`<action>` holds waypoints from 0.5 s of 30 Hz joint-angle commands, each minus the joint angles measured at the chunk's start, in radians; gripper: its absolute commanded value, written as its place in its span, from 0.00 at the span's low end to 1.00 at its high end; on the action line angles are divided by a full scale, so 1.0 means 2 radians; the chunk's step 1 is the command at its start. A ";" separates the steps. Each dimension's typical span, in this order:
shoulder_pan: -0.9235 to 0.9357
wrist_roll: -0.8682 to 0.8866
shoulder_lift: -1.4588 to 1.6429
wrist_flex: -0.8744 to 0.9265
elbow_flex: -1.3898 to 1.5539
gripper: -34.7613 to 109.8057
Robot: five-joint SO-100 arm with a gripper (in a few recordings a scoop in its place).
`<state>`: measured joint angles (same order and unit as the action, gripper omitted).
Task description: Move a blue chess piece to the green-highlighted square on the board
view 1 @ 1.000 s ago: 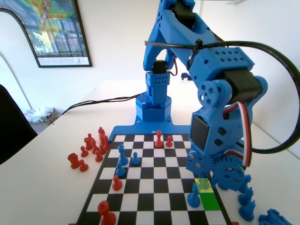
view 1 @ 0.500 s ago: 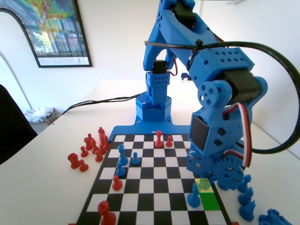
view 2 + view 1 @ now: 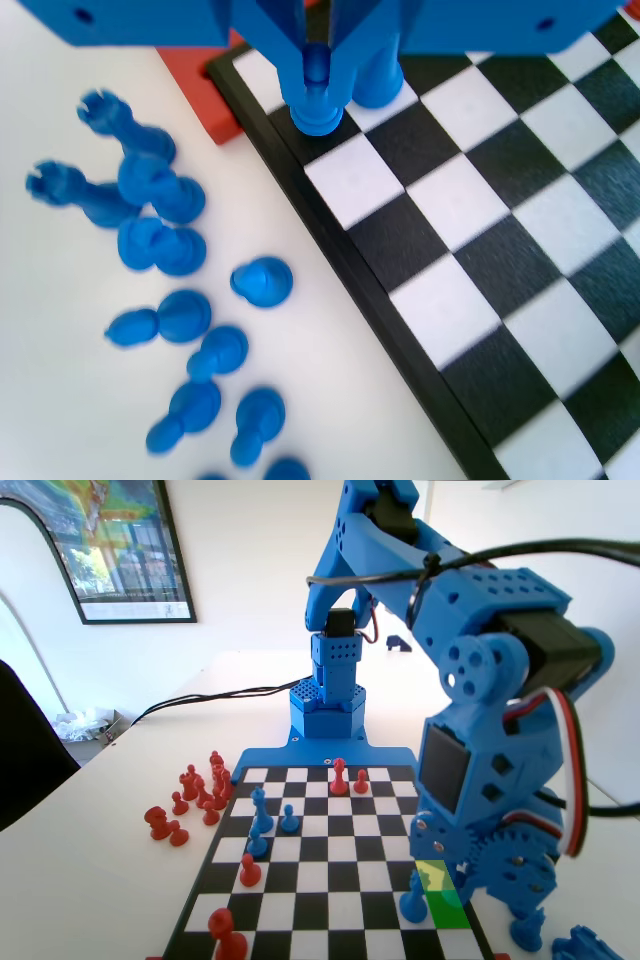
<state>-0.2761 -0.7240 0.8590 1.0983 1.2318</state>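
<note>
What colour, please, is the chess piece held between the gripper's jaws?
Blue, matching the gripper; the pawn shows best in the wrist view.

Hidden and cut-off bits

Fixed view: gripper (image 3: 455, 880) tips lost behind the arm's wrist housing, jaw gap can't be told; the green-highlighted square (image 3: 449, 908) partly covered by the arm. Red piece (image 3: 229, 938) cut by bottom edge; spare blue pieces (image 3: 590, 945) clipped at the bottom right corner. Wrist view: the blue chess piece (image 3: 316, 95) head tucked between the jaws, contact unclear; lowest loose blue pieces (image 3: 285, 468) cut off, soft blur.
</note>
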 commanded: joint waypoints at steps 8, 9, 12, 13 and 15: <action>-0.003 -0.008 0.021 -0.005 -0.012 0.25; -0.004 -0.008 0.021 -0.006 -0.012 0.25; -0.005 -0.008 0.021 -0.006 -0.009 0.26; -0.005 -0.008 0.021 -0.007 -0.007 0.26; -0.006 -0.010 0.021 -0.008 -0.004 0.29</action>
<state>-0.2792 -0.7271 0.8590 1.0876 1.2333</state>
